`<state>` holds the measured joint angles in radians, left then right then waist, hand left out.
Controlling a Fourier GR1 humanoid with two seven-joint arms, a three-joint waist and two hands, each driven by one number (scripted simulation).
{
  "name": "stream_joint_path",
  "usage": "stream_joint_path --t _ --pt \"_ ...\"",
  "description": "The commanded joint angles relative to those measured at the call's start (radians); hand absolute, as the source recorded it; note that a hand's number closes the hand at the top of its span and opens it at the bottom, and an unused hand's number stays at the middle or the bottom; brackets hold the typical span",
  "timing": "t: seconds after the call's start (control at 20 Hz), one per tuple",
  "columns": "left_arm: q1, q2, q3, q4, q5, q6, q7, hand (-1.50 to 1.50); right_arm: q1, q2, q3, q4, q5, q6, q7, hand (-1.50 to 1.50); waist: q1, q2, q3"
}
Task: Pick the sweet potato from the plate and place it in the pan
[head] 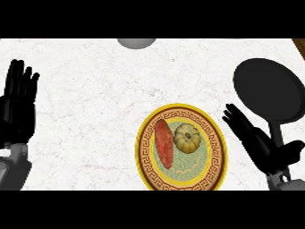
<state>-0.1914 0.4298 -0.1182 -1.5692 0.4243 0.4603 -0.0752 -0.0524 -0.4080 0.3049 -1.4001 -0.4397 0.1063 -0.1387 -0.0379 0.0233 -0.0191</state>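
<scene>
A reddish sweet potato [164, 144] lies lengthwise on the left half of a yellow-rimmed patterned plate [212, 147], next to a yellow-green ribbed squash [186, 137]. A black pan [269, 89] sits at the right, its handle [275, 132] running toward me. My right hand [260, 141] is open, fingers straight and pointing up-left, just right of the plate and over the pan handle. My left hand [14, 107] rests open at the far left, fingers up.
A grey round object [136, 42] shows partly at the counter's far edge. The white marble counter [95, 112] ends in brown wood strips at the far left and right.
</scene>
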Motion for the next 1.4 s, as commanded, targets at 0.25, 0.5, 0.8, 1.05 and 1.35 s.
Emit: stream_joint_path --t 0.25,0.5,0.8,1.05,1.35 --pt "0.020 -0.063 -0.236 0.006 -0.093 -0.145 -0.070 0.00 -0.328 0.115 0.014 -0.129 -0.132 0.218 -0.048 1.50 0.076 -0.016 0.020" --pt "0.119 -0.101 -0.274 -0.008 -0.133 -0.174 -0.087 0.00 -0.206 0.000 -0.067 -0.018 0.059 0.170 -0.125 -1.50 0.040 -0.024 0.019" --pt "0.094 -0.133 -0.259 0.047 -0.144 -0.185 -0.118 0.00 -0.276 -0.143 -0.116 0.044 0.197 0.259 -0.237 -1.50 0.039 -0.022 0.019" --pt "0.097 -0.152 -0.249 0.061 -0.152 -0.199 -0.108 0.00 -0.349 -0.135 -0.048 -0.004 0.291 0.279 -0.128 -1.50 0.039 -0.023 0.018" --pt "0.109 -0.118 -0.221 0.051 -0.154 -0.237 -0.131 0.00 -0.477 -0.089 0.088 -0.006 0.449 0.286 0.032 -1.50 0.053 -0.023 0.018"
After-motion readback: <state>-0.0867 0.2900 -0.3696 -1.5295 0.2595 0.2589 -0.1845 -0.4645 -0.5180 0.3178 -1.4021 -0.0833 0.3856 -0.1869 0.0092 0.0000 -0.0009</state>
